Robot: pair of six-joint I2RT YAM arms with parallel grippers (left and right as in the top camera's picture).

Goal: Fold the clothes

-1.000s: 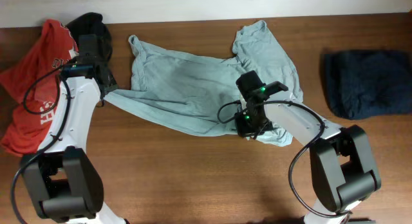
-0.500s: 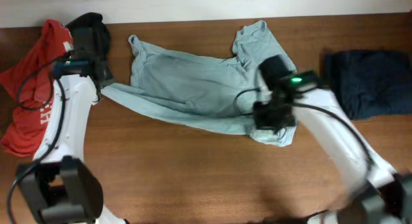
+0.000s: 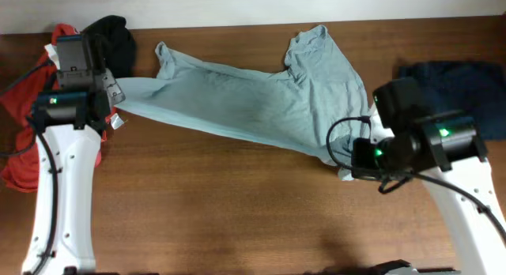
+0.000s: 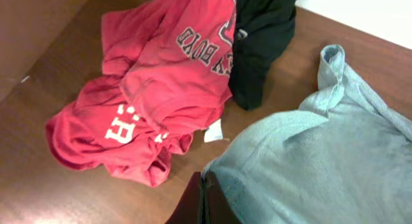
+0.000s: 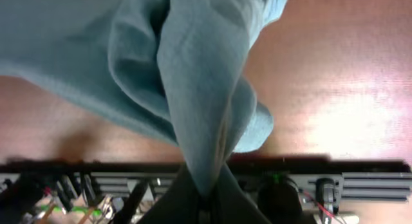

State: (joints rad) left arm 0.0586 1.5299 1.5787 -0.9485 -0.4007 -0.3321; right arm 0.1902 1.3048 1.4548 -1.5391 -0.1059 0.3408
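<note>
**Fold the clothes: first garment stretched out, no fold made yet.**

Toward the near edge, right of centre, the right jaws are closed on a bunched edge of the grey-blue T-shirt [image 3: 253, 105]. The left jaws are closed on its opposite edge near the far left corner. The cloth runs as a taut diagonal band across the worktop [image 3: 221, 220], with its upper part rumpled by the far edge. Judged from this, the T-shirt must first be laid flat, and every fold remains to be done. At the far left corner the red tees [image 4: 161, 89] and the black garment [image 4: 257, 44] lie heaped, touching. The navy garment [image 3: 466, 81] lies bundled at the right edge; whether it is folded cannot be told.
</note>
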